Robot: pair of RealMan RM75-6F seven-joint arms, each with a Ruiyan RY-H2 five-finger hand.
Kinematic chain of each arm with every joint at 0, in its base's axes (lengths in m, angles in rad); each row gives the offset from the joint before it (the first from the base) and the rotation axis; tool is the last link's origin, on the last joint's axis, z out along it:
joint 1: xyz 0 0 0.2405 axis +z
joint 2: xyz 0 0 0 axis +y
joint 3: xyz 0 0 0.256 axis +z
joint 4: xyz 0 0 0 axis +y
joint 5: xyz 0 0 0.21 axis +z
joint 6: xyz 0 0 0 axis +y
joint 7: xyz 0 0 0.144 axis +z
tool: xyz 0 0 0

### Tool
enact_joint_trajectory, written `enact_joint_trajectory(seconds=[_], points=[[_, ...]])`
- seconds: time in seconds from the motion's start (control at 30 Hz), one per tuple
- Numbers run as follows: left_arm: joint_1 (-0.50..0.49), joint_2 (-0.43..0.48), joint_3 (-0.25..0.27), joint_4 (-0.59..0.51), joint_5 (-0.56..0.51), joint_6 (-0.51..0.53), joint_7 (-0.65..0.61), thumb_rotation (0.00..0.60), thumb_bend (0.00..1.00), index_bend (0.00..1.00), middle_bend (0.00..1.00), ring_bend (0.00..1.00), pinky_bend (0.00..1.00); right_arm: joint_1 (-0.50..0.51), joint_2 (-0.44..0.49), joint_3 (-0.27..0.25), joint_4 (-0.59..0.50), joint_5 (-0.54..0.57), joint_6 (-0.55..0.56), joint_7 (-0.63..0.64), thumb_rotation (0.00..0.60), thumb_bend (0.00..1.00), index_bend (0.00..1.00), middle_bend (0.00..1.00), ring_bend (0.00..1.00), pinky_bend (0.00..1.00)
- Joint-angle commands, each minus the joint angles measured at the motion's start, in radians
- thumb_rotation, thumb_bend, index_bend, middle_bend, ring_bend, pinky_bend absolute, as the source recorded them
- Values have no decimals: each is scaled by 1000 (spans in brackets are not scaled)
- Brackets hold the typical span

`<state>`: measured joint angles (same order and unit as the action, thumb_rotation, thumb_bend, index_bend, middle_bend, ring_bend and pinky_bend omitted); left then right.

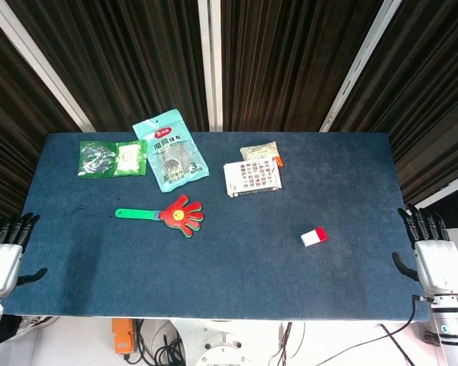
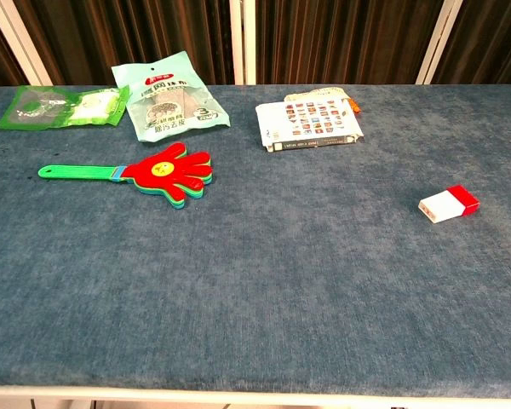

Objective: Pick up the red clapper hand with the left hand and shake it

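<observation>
The red clapper hand (image 1: 179, 214) lies flat on the blue table, left of centre, its green handle (image 1: 135, 214) pointing left. In the chest view the clapper hand (image 2: 167, 172) lies at mid left with its handle (image 2: 75, 173) toward the left edge. My left hand (image 1: 5, 248) hangs off the table's near left corner, fingers apart and holding nothing, well short of the clapper. My right hand (image 1: 431, 254) is off the near right corner, also spread and holding nothing. Neither hand shows in the chest view.
A teal bag (image 1: 170, 149) and a green packet (image 1: 111, 158) lie at the back left. A printed card box (image 1: 252, 178) with a small packet (image 1: 259, 153) behind it sits at back centre. A small red and white box (image 1: 314, 237) lies to the right.
</observation>
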<state>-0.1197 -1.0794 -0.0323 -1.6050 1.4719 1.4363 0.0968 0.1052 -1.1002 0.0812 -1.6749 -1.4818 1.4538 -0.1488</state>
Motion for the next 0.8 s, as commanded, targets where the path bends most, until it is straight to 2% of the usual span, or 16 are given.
enact_joint_trajectory(seconds=[0.03, 0.47, 0.57, 0.8], points=[[3, -3, 0, -5, 1, 6, 4, 600, 0, 63, 49, 0, 23, -2, 2, -1, 4, 0, 1, 7, 600, 239, 0, 0, 0, 0], [-30, -19, -12, -50, 18, -20, 35, 600, 0, 63, 49, 0, 23, -6, 16, 0, 45, 0, 7, 74, 600, 238, 0, 0, 0, 0], [-67, -33, -31, -54, 25, -51, 21, 600, 0, 64, 50, 0, 23, -1, 20, 3, 44, 2, 0, 74, 600, 239, 0, 0, 0, 0], [-218, -105, -95, -29, 18, -206, -18, 600, 0, 65, 50, 0, 37, -4, 38, 5, 32, -4, 14, 68, 600, 239, 0, 0, 0, 0]])
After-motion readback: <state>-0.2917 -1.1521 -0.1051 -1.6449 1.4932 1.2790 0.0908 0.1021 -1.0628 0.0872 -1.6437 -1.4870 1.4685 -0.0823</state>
